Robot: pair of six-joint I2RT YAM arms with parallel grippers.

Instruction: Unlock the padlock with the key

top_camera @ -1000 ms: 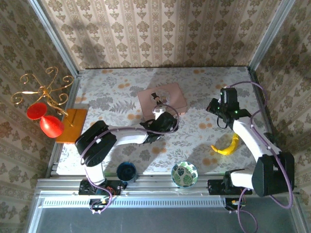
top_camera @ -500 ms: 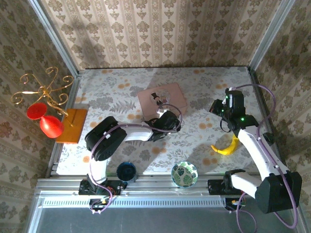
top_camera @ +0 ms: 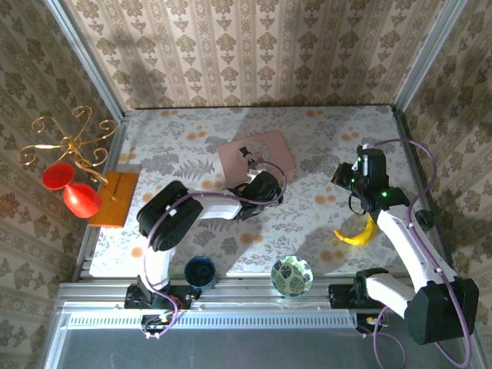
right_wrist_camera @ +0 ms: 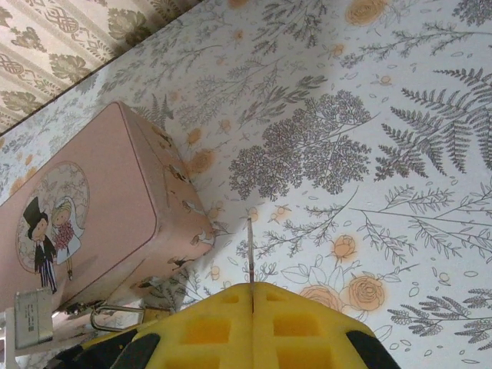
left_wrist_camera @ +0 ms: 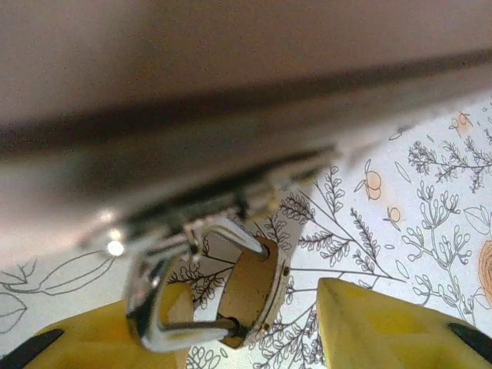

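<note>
My left tool (top_camera: 260,187) sits at the near long side of the pink rectangular box (right_wrist_camera: 92,207), which lies around the middle of the bench (right_wrist_camera: 384,115), slightly toward its far edge. The small brass-bodied padlock with a thin silver shackle (left_wrist_camera: 247,296) hangs at that near side of the box, in the gap between my left tool's yellow pads (left_wrist_camera: 384,330). The jaws stand apart: bench pattern shows between the brass body and the pad beside it, so no clamp is made. The padlock's long axis runs roughly across that gap, with the shackle toward one pad and the body toward the other. The shackle appears to loop up under the box's edge. The keyhole face is not visible. My right tool (right_wrist_camera: 252,292) has its jaws together, clamped on the thin flat metal key (right_wrist_camera: 250,250), seen edge-on. The key's long axis continues the tool's own line, tip outward over the bench. From this tool the padlock lies well apart, toward the middle of the bench. The left arm is the nearer one. In my judgement, steadying the body comes before the key is brought across and lined up with it.
</note>
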